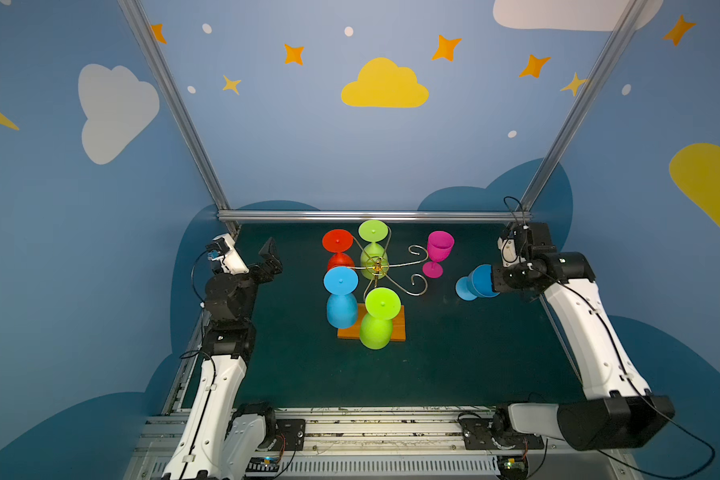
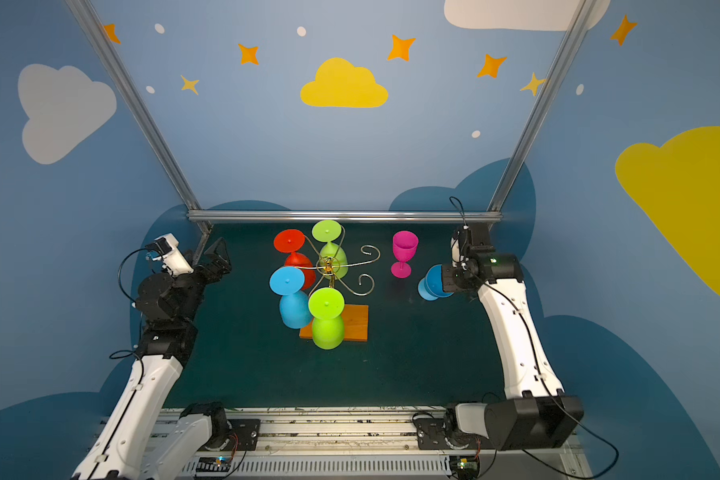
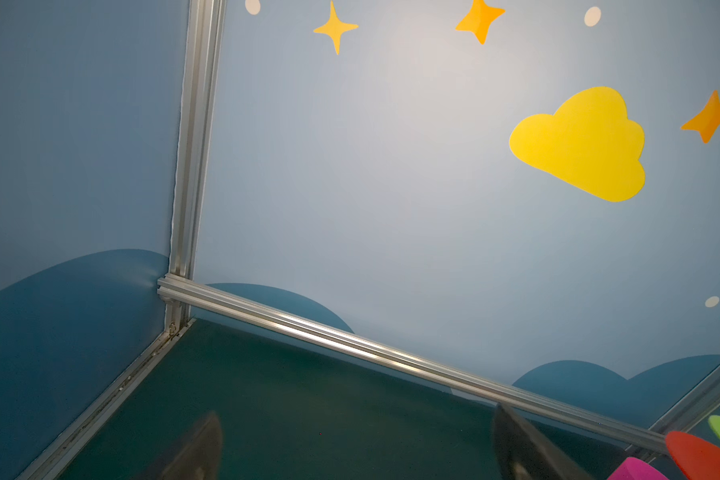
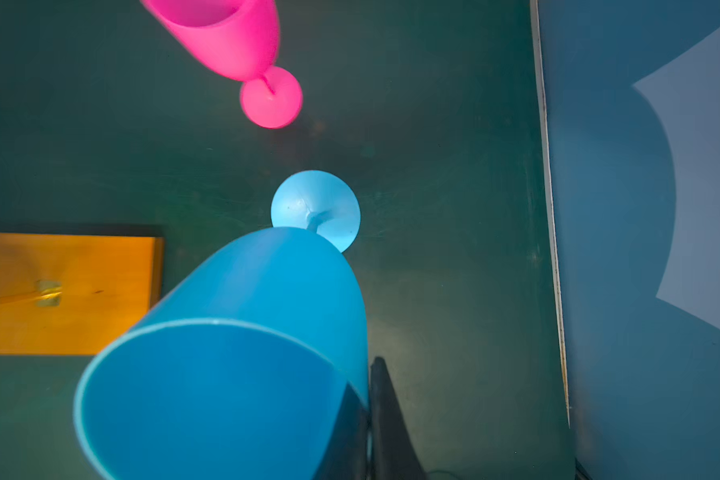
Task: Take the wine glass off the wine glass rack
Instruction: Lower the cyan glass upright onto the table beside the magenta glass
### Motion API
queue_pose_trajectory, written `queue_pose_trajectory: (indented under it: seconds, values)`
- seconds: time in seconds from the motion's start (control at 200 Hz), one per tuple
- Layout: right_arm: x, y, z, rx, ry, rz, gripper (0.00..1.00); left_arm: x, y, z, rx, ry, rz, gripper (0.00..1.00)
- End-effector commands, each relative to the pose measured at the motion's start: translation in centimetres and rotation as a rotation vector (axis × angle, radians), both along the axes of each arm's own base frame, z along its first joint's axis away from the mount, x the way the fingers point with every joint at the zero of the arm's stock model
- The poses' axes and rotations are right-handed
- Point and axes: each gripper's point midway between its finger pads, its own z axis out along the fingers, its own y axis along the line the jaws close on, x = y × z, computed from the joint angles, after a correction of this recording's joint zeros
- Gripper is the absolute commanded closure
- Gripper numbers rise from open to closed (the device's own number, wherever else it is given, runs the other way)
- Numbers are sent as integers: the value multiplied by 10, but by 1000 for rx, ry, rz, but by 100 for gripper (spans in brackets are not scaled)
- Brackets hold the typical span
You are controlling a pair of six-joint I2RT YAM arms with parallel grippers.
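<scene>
dark green tabletop (image 1: 433, 365), right gripper (image 1: 493, 279) mid-right clamped on tilted blue wine glass (image 1: 476, 282), left gripper (image 1: 272, 257) mid-left spread wide, empty

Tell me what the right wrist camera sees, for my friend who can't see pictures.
The right end effector pinches the rim of a tilted blue wine glass, seen close up, its round foot toward the green table. A pink wine glass stands upright beyond, and the orange wooden base of the wine glass rack shows at one edge.

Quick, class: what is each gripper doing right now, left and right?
Left gripper: open, holding nothing.
Right gripper: shut on the rim wall of the tilted blue wine glass.
</scene>
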Motion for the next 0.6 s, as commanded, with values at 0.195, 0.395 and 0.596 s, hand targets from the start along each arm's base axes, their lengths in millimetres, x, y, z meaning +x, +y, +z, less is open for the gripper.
queue_pose_trajectory:
  seconds: [0.195,0.395,0.596]
  values:
    - [67,-13,-7,7,6,-22,100,-10,3,6,22,-28,15,1]
    - [102,-15,-17,19,21,-24,100,-11,2,5,21,-29,13,1]
    - [124,-14,-29,28,99,-32,100,-10,3,3,20,-23,19,1]
